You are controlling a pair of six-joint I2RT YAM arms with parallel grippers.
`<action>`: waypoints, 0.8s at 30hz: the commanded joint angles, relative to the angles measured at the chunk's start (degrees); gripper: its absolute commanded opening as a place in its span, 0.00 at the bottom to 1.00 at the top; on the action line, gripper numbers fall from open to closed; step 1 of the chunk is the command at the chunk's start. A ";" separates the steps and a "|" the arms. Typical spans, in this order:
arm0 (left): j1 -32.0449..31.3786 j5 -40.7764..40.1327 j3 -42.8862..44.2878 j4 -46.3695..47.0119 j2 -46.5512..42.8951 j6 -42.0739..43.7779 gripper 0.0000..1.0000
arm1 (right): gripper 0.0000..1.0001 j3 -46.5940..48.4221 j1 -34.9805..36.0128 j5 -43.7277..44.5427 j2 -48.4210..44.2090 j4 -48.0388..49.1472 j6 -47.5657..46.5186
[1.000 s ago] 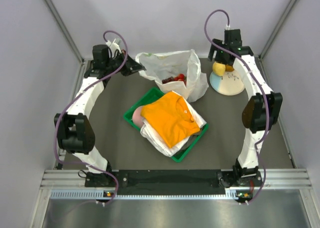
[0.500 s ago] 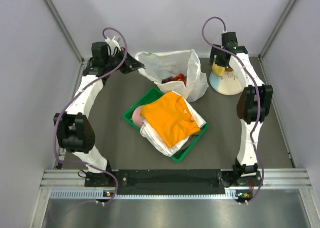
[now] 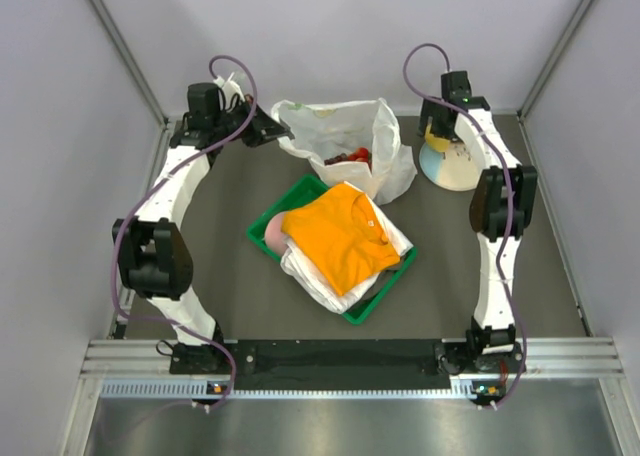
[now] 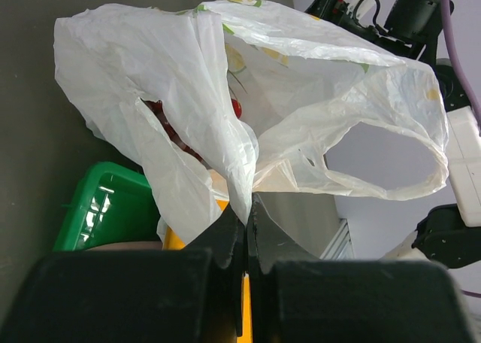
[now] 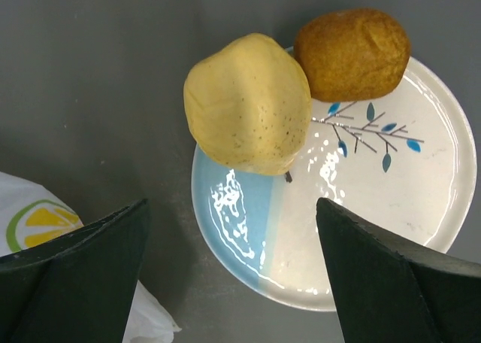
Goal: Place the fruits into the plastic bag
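Observation:
The plastic bag (image 3: 345, 146) stands open at the back middle, white and crinkly, with red fruit pieces (image 3: 352, 158) inside. My left gripper (image 4: 247, 211) is shut on the bag's (image 4: 195, 80) edge and holds it up; red fruit (image 4: 235, 107) shows through the opening. My right gripper (image 5: 229, 238) is open and empty, above the plate (image 5: 391, 200). The yellow pear (image 5: 248, 102) and the small brown fruit lie on the plate's far side. In the top view the right gripper (image 3: 440, 126) hides most of them. The grape bunch is visible inside the bag.
A green tray (image 3: 262, 228) with folded orange and white clothes (image 3: 340, 236) and a pink rounded item (image 3: 274, 234) sits in the middle. A corner of the bag (image 5: 45, 223) shows left of the plate. Grey walls close the back and sides.
My right arm has come down, its gripper now right above the pear and brown fruit on the plate. The left gripper still holds the bag.

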 commanded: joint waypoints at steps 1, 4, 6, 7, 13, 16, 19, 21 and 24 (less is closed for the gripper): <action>0.09 -0.02 2.68 0.83 0.29 0.84 0.00 | 0.91 4.77 -1.13 1.18 1.47 2.18 0.63; 0.18 0.07 2.68 0.57 0.55 0.93 0.00 | 0.91 5.21 -1.56 -0.22 2.70 2.89 1.42; 0.18 0.24 2.77 0.48 0.73 0.93 0.00 | 0.91 5.65 -1.74 -0.41 3.75 3.41 1.95; 0.18 0.42 2.86 0.31 0.99 0.93 0.00 | 0.91 5.83 -1.74 -0.23 4.02 3.50 2.21; 0.36 0.59 3.73 -0.13 1.79 1.11 0.00 | 0.91 6.27 -1.83 0.56 5.60 5.25 3.01; 0.36 0.68 4.00 -0.40 1.87 1.19 0.00 | 0.91 6.27 -1.83 0.83 5.78 6.66 2.92; 0.45 0.94 4.17 -0.57 1.96 1.19 0.00 | 0.91 6.70 -1.83 0.83 6.13 7.19 3.01; 0.45 1.12 4.52 -0.84 2.23 1.19 0.00 | 0.91 7.67 -1.83 0.47 6.92 7.28 3.10; 0.53 1.30 5.40 -1.45 2.84 1.46 0.00 | 0.91 9.43 -1.74 0.39 8.42 6.32 3.27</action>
